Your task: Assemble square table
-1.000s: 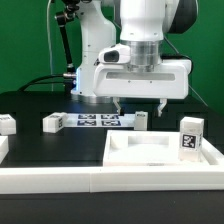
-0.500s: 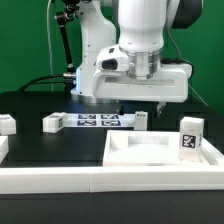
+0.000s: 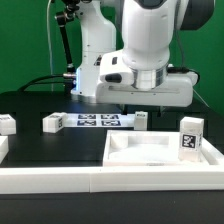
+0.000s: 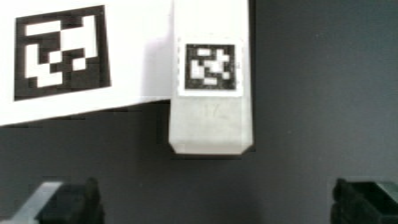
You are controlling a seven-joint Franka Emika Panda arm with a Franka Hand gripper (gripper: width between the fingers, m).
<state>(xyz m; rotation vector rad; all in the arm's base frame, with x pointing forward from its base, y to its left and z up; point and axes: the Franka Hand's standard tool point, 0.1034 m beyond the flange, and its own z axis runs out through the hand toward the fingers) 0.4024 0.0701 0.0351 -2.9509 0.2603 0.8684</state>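
Your gripper [image 4: 217,200] has its fingers [image 4: 63,200] spread wide, holding nothing. A small white plastic block leg [image 4: 210,95] lies between and just ahead of the fingertips, apart from both. It carries a black-and-white square tag; no readable text. Touching its side is the flat white marker board [image 4: 80,60], with a larger tag. The large white square tray-like tabletop [image 3: 165,150] sits well apart on the matte black table [image 3: 40,145]. Green backdrop behind.
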